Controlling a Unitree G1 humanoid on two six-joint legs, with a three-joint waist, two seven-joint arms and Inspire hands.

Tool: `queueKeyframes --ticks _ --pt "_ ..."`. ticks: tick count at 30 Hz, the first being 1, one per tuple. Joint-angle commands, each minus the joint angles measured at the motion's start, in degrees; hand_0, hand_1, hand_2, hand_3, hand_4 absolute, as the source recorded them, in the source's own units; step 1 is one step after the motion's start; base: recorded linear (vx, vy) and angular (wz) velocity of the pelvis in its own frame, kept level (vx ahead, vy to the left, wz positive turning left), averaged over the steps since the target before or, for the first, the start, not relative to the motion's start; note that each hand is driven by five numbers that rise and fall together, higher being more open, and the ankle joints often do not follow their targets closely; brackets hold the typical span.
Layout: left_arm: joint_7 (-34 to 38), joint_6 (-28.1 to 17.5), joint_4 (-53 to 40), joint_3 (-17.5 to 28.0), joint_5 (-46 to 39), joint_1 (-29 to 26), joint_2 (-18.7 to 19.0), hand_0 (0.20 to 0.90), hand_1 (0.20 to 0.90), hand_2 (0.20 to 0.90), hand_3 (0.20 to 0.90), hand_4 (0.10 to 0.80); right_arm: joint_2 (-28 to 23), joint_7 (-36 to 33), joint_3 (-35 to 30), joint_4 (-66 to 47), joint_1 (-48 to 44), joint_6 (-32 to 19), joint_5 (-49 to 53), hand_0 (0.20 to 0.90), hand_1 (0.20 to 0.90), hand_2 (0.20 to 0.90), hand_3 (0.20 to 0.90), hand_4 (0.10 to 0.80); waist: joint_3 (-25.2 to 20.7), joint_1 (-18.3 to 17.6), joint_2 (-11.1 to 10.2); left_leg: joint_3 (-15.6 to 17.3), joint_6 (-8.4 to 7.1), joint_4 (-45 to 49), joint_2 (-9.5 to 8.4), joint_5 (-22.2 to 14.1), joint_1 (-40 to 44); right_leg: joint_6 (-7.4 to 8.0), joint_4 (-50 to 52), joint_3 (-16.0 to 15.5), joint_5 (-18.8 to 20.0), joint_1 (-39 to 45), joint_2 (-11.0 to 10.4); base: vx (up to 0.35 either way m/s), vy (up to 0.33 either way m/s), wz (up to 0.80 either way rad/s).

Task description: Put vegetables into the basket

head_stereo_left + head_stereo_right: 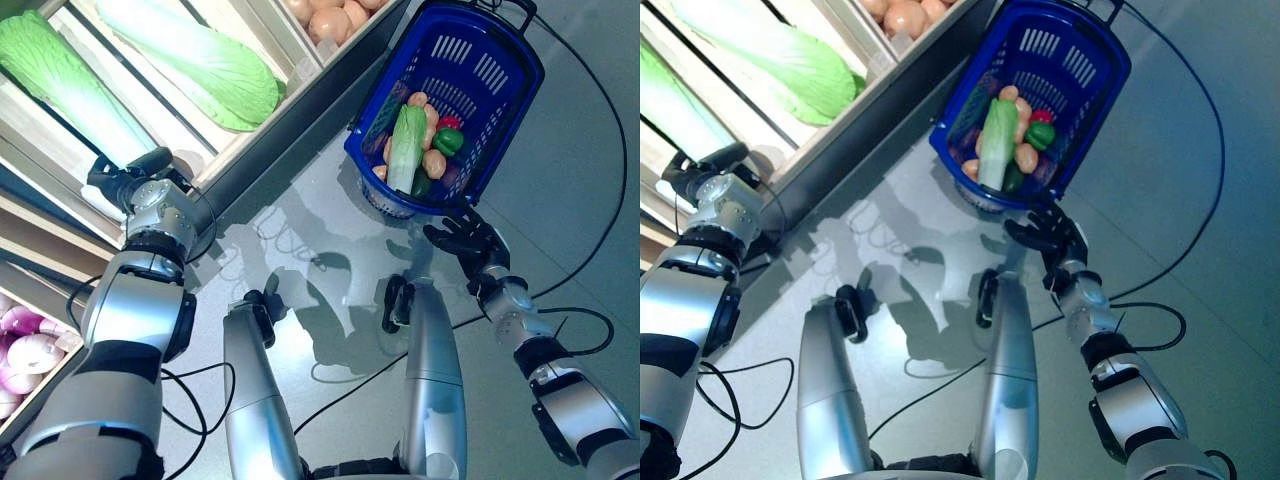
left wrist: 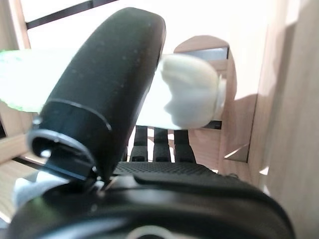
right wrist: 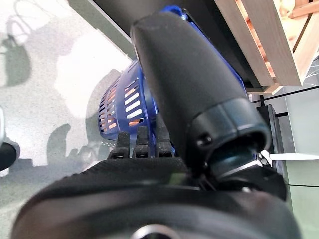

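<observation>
A napa cabbage was shown lying in a wooden crate on the display shelf, its white stem end just beyond the left hand. The left hand's fingers were seen extended beneath the stem, with the thumb raised and no grip closed. A second cabbage lay in the same compartment. The blue basket stood on the floor near the shelf's base, already loaded with a cabbage, a green pepper and potatoes. The right hand was held open and empty just beside the basket's rim. A slip was judged likely: the smooth, tapered stem could escape an incomplete grasp, or the long head could catch on the crate's slats during lifting.
</observation>
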Motion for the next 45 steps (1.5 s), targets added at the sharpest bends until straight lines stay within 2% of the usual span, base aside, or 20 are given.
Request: queueKeyframes --ticks 1,12,16,18,21,25,28,31,32,36,38,43,45 --pt "-6.3 -0.2 -1.3 -2.3 -1.2 1.2 1.5 0.3 0.3 0.3 0.3 0.4 -0.5 -0.2 -1.6 -4.0 1.7 -4.3 1.4 0.9 0.9 0.9 0.9 0.8 -0.1 -1.1 -0.8 4.3 2.56 7.7 1.25 -12.2 6.8 -1.63 0.6 -1.0 -3.3 9.1 -2.2 0.015 0.023 0.08" --pt "-14.8 1.0 -0.9 1.1 -0.4 8.9 3.4 0.3 0.3 0.3 0.3 0.4 -0.4 -0.3 -3.2 -4.9 4.1 -3.8 -0.6 0.9 0.9 0.9 0.9 0.8 -4.5 -1.4 0.5 8.1 2.49 -4.9 1.84 -9.7 23.3 -2.13 -9.4 -1.7 -2.7 24.0 -1.4 0.07 0.036 0.0" --pt "-16.6 0.2 -2.0 2.4 -0.1 12.1 4.0 0.3 0.3 0.3 0.3 0.4 0.1 -0.2 -3.7 -5.9 6.3 -3.6 -1.9 0.9 0.9 0.9 0.9 0.8 -6.8 -1.5 1.0 9.5 2.44 -9.9 1.73 -8.0 28.2 -2.09 -13.3 -1.9 -1.7 28.3 -1.4 0.038 0.039 -0.08" --pt "-17.8 -1.1 -3.2 3.1 1.3 14.0 4.3 0.3 0.3 0.3 0.3 0.4 0.5 -0.3 -3.9 -6.8 7.5 -3.8 -2.3 0.9 0.9 0.9 0.9 0.8 -8.1 -1.5 1.3 10.5 2.99 -13.7 1.54 -5.2 30.3 -2.59 -16.5 -2.5 0.7 30.3 -1.4 -0.045 0.014 -0.07" --pt "-19.5 -2.8 -5.2 3.8 1.0 16.2 4.1 0.3 0.3 0.3 0.3 0.4 1.2 -0.5 -4.3 -8.2 9.6 -4.2 -2.2 0.9 0.9 0.9 0.9 0.8 -9.7 -1.3 1.5 11.1 3.11 -17.5 1.21 -3.7 33.4 -2.59 -19.5 -3.1 1.5 33.4 -1.4 0.0 -0.002 0.0" --pt "-17.8 -7.6 -13.6 5.7 6.0 23.3 1.8 0.3 0.3 0.3 0.3 0.4 3.3 -0.7 -5.0 -12.0 14.9 -6.1 -3.1 0.9 0.9 0.9 0.9 0.8 -13.2 -0.2 2.0 11.7 3.12 -26.6 0.0 -0.4 41.0 -2.37 -28.1 -5.0 3.7 42.0 -1.0 0.082 -0.012 0.02" --pt "-16.1 -9.3 -19.3 6.6 9.5 28.0 -0.5 0.3 0.3 0.3 0.3 0.4 4.6 -1.8 -5.2 -15.0 17.2 -7.4 -5.0 0.9 0.9 0.9 0.9 0.8 -15.1 0.8 2.1 11.5 3.13 -31.6 -1.03 1.4 45.2 -2.16 -33.8 -6.3 5.4 47.0 -0.6 0.064 -0.03 0.04" --pt "-12.7 -11.4 -26.1 7.0 16.3 33.9 -3.4 0.3 0.3 0.3 0.3 0.4 6.5 -3.4 -5.6 -18.8 20.9 -8.2 -6.1 0.9 0.9 0.9 0.9 0.8 -17.5 1.9 2.1 11.6 3.13 -38.1 -2.1 4.1 50.6 -1.54 -41.3 -8.3 7.8 53.3 0.1 0.108 -0.051 0.09" --pt "-10.4 -13.0 -29.6 6.8 21.7 36.6 -4.5 0.3 0.3 0.3 0.3 0.4 7.5 -2.8 -5.9 -20.4 22.4 -7.7 -4.1 0.9 0.9 0.9 0.9 0.8 -18.7 2.4 2.0 11.9 3.01 -41.3 -2.66 5.5 53.2 -1.2 -45.3 -9.2 9.2 56.2 0.4 0.132 -0.052 0.11" --pt "-8.1 -15.7 -36.1 5.9 28.7 40.9 -6.0 0.3 0.3 0.3 0.3 0.4 9.2 -0.2 -6.4 -23.6 23.9 -8.1 -2.2 0.9 0.9 0.9 0.9 0.8 -20.7 3.4 2.4 12.6 2.92 -49.4 -3.94 8.7 58.6 -0.62 -53.6 -11.0 12.1 61.9 1.7 0.089 -0.025 0.04" --pt "-8.1 -16.3 -43.4 4.9 32.1 44.1 -7.8 0.3 0.3 0.3 0.3 0.4 10.1 1.0 -7.2 -28.1 24.1 -6.7 -3.0 0.9 0.9 0.9 0.9 0.8 -22.3 4.4 2.5 12.3 2.83 -55.6 -5.21 11.1 61.7 0.28 -60.2 -12.0 14.9 65.5 2.8 0.069 -0.055 0.03" --pt "-12.7 -15.1 -51.1 4.0 31.9 46.2 -10.4 0.3 0.3 0.3 0.3 0.4 10.0 3.3 -7.8 -32.0 22.7 -4.6 -4.5 0.9 0.9 0.9 0.9 0.8 -23.8 5.7 2.3 11.4 2.5 -62.2 -5.81 13.4 64.7 1.47 -66.3 -13.2 18.1 69.1 3.4 0.03 -0.059 0.06" --pt "-16.0 -13.2 -55.4 1.8 34.8 46.1 -11.3 0.3 0.3 0.3 0.3 0.4 9.5 6.3 -8.0 -34.3 21.0 0.0 -2.8 0.9 0.9 0.9 0.9 0.8 -25.0 6.4 1.9 11.1 2.47 -66.3 -6.16 14.6 66.6 2.02 -69.8 -14.5 19.7 71.0 4.0 0.028 -0.093 0.1"
